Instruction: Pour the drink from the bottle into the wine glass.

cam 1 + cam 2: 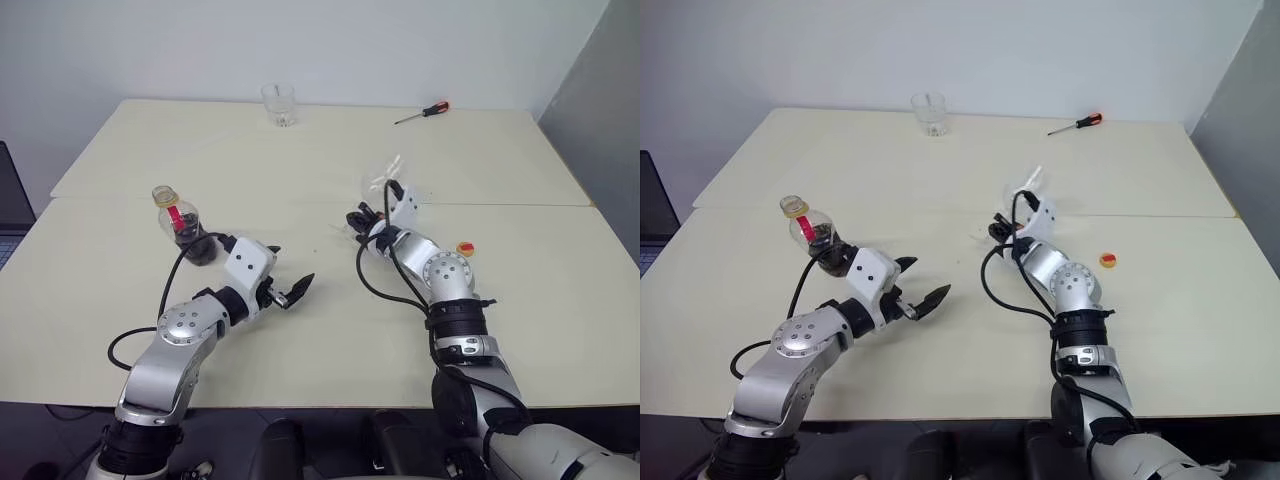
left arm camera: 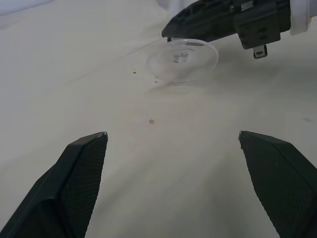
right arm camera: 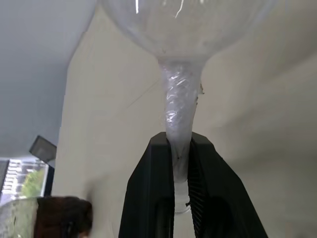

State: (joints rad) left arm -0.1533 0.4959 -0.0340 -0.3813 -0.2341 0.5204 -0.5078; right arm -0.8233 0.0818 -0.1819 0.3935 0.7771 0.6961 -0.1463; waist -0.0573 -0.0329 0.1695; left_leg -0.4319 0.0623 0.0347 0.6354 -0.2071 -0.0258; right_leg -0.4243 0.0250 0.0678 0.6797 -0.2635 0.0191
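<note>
The bottle (image 1: 183, 226) stands uncapped at the table's left, its round body holding dark drink (image 1: 197, 246). It also shows in the right wrist view, bottle (image 3: 49, 218). My left gripper (image 1: 288, 270) hovers open just right of the bottle with nothing between its fingers (image 2: 84, 168). The clear wine glass (image 1: 386, 182) is near the table's middle. My right gripper (image 3: 182, 148) is shut on its stem (image 3: 179, 109), below the bowl. The glass's round foot (image 2: 184, 58) shows in the left wrist view under the right gripper's black fingers (image 2: 218, 20); whether it touches the table I cannot tell.
A short clear tumbler (image 1: 279, 103) stands at the far edge. A red-handled screwdriver (image 1: 422, 112) lies at the far right. A small yellow and red cap (image 1: 465, 248) lies right of my right arm. A seam (image 1: 300, 200) crosses the cream table.
</note>
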